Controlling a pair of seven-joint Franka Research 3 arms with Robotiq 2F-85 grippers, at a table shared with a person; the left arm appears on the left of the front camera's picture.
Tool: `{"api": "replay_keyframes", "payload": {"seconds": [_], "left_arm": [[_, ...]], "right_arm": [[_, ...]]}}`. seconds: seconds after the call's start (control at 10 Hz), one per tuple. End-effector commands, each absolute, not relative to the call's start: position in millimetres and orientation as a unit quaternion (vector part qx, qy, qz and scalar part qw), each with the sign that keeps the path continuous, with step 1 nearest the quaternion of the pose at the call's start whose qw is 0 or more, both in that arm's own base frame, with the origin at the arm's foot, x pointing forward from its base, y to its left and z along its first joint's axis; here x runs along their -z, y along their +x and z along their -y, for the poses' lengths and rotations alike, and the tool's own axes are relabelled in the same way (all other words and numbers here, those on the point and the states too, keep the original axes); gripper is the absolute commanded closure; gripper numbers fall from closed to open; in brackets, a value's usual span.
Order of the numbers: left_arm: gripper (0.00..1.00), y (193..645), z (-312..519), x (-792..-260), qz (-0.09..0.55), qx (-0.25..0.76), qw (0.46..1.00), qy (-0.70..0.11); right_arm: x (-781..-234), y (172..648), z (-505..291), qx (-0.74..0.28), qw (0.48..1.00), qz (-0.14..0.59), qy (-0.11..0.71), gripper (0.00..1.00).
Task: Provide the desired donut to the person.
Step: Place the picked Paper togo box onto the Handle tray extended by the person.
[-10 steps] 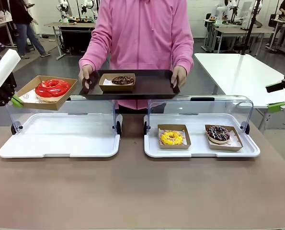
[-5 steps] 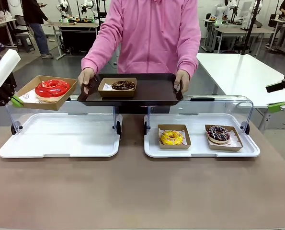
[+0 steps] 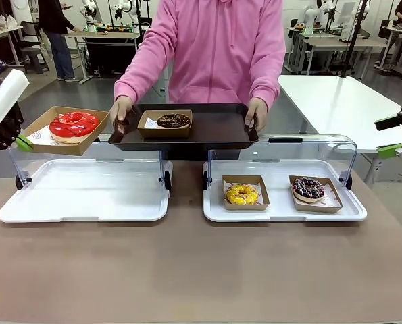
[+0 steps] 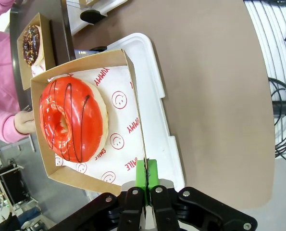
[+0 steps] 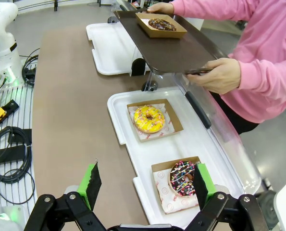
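The person in a pink hooded sweatshirt stands at the far side, both hands holding a dark tray that carries a chocolate donut in a cardboard box. My left gripper is shut on the wall of a cardboard box with a red-glazed donut, held in the air above the left case, just left of the tray. My right gripper hangs open at the far right, above the right case. There a yellow donut and a dark sprinkled donut lie in their boxes.
Two white display trays with raised clear lids stand on the brown table: the left one and the right one. A white table is behind at right. A bystander stands far off at the back left.
The person stepped closer and brought the tray with the chocolate donut a little forward and lower. Both arms and the red donut's box stayed put.
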State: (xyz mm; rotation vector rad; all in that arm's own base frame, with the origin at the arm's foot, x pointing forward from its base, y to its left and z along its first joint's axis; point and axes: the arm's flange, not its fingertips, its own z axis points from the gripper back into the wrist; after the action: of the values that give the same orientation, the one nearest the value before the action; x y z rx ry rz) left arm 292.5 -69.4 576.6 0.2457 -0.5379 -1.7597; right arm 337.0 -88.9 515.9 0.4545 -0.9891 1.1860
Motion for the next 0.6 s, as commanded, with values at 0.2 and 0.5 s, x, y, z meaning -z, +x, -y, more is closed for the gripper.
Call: {"api": "replay_keyframes", "payload": {"seconds": [0.2,0.5], "left_arm": [[1.00,292.7,72.2,-575.9,0.233,0.751,0.607,0.116],[1.00,292.7,72.2,-575.9,0.233,0.751,0.607,0.116]], "right_arm": [[-515.0,339.2,88.0,-0.533,0.686,0.451,0.206,0.00],[-515.0,339.2,88.0,-0.533,0.686,0.451,0.206,0.00]]}}
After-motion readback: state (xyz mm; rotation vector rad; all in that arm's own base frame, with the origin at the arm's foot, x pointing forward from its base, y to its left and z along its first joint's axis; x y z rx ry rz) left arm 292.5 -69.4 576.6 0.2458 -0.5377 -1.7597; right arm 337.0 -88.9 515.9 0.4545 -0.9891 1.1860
